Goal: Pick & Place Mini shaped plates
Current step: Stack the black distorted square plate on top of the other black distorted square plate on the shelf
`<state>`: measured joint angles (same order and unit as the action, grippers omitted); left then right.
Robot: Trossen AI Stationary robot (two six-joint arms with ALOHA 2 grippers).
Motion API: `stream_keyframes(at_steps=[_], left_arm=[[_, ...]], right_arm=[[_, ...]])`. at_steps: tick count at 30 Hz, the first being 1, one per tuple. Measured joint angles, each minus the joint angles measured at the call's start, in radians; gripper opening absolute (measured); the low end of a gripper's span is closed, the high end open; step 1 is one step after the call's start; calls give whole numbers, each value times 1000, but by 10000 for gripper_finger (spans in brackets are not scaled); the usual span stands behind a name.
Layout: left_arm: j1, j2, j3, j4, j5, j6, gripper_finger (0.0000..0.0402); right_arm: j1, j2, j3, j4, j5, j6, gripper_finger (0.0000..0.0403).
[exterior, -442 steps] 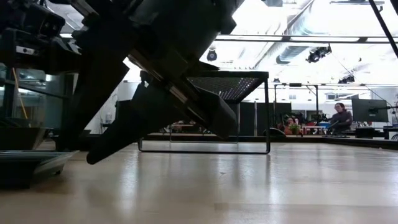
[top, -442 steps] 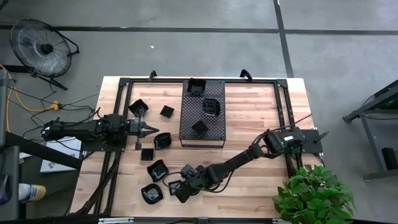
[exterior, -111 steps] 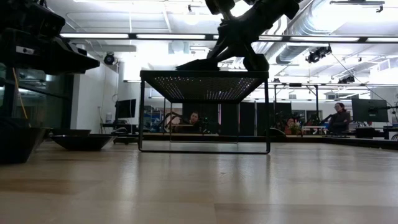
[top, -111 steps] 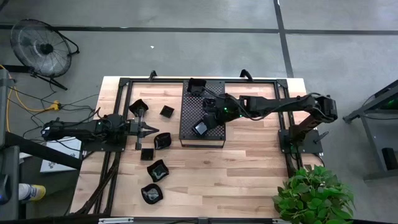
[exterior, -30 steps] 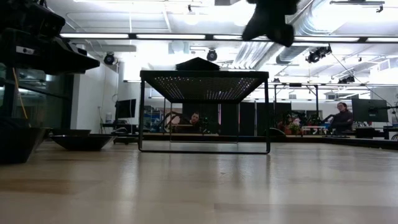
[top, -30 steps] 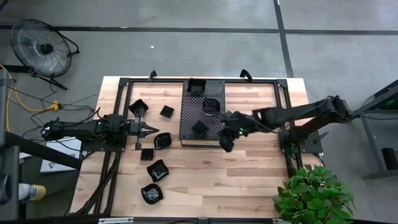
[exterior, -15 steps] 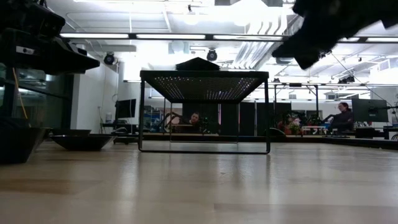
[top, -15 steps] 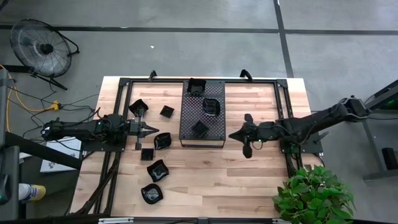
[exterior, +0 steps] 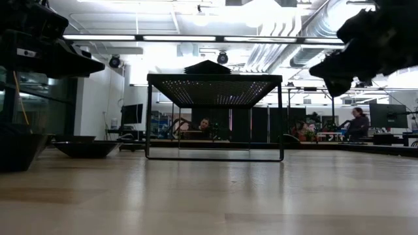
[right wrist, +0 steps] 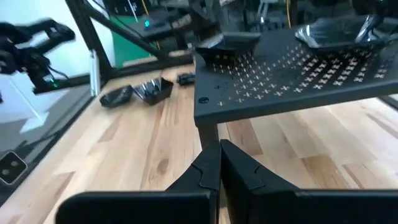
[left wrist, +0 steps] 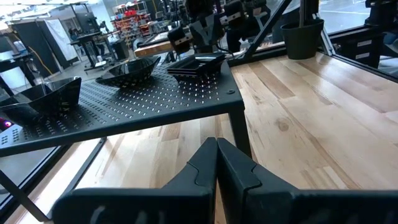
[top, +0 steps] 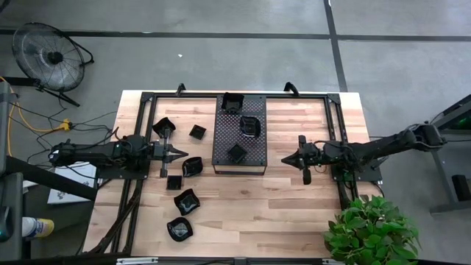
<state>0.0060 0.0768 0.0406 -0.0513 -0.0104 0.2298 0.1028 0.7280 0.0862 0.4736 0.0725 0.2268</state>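
Right gripper (top: pixel 285 160), fingers pinched shut and empty, has pulled back off the perforated tray (top: pixel 239 151) to its right; three mini shaped plates (top: pixel 236 152) sit there now, left gripper (top: pixel 184 152) shut, waiting beside the table's loose plates (top: pixel 185 200)

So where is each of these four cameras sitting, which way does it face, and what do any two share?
High: overhead, straight down on table, both arms.
Low: tabletop level, facing the tray; right gripper overhead.
Left wrist: behind shut left gripper, facing tray.
Right wrist: behind shut right gripper, facing tray's other side.
Shared: all four show the tray.
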Motion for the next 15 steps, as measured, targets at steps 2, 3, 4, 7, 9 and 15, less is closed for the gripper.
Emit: stream_keyframes(at_steps=[2,3,4,7,9,15], left_arm=[[0,0,0,0,0,0,1],[0,0,0,0,0,0,1],[0,0,0,0,0,0,1],[0,0,0,0,0,0,1],[0,0,0,0,0,0,1],[0,0,0,0,0,0,1]], right_arm=[[0,-21,-40,43,-1,-4,0],[0,-29,-57,59,0,-4,0],[0,-36,-71,73,0,-4,0],[0,-56,-76,68,-4,-27,0],[-1,-64,-76,73,-30,-53,0],[-21,-143,-76,38,-68,-126,0]])
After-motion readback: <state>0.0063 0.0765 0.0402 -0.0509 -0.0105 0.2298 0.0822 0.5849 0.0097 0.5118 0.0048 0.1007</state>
